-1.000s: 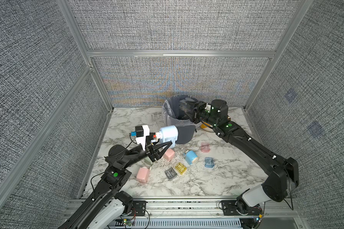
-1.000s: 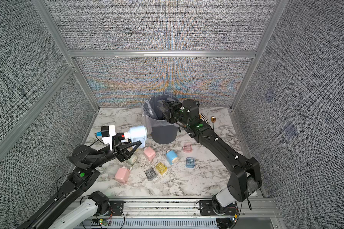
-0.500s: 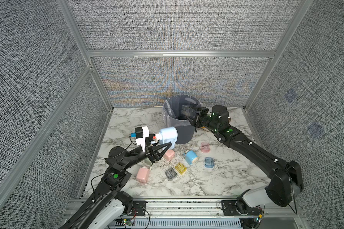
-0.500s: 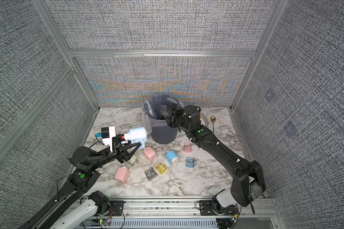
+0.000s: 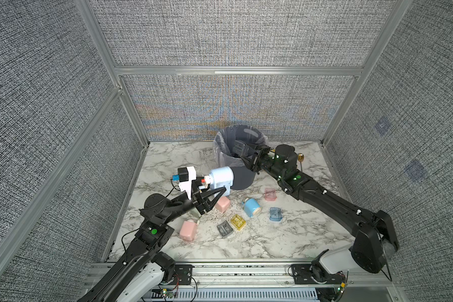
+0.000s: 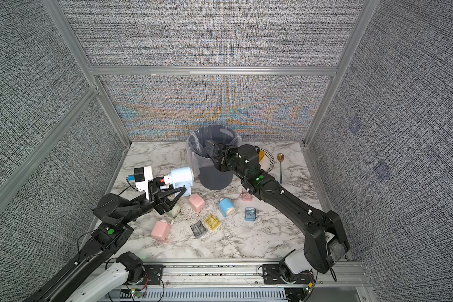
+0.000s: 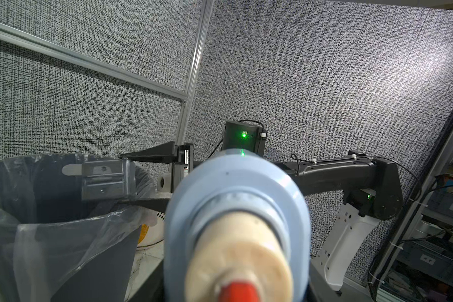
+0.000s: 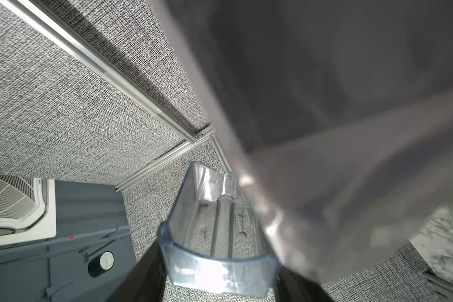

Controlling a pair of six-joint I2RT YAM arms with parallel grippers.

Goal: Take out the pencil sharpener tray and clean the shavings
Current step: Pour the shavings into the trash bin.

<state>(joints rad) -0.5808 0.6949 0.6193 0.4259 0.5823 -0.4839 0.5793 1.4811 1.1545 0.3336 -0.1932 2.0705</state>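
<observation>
The clear bluish plastic tray (image 7: pixel 104 179) is clamped between the fingers of the right gripper (image 7: pixel 119 179) and is held over the mouth of the dark grey round waste bin (image 5: pixel 242 180), which is lined with a clear plastic bag (image 7: pixel 71 235). The tray's long axis is carried roughly level, pointing from the gripper out across the opening, inside the rim. In the right wrist view its hollow side is seen with the ceiling beside it, so it is judged to be turned mouth-down over the bin. No shavings can be made out in it. What lies in the bin is hidden in shadow.

The pale blue cylindrical pencil sharpener (image 5: pixel 221 177) is clamped in the left gripper (image 5: pixel 215 192) and is held just beside the bin's outer wall, on the left arm's side.

The emptying step is judged nearly done. A refit would turn on one relation: the sharpener lies from the tray toward the left arm, outside the rim, so the tray would have to be lifted out first.

The shavings (image 5: pixel 215 215) are scattered on the marble tabletop (image 5: pixel 285 235) around a small yellow tray (image 5: pixel 238 222) and a grey tray (image 5: pixel 225 228), apart from both grippers.
</observation>
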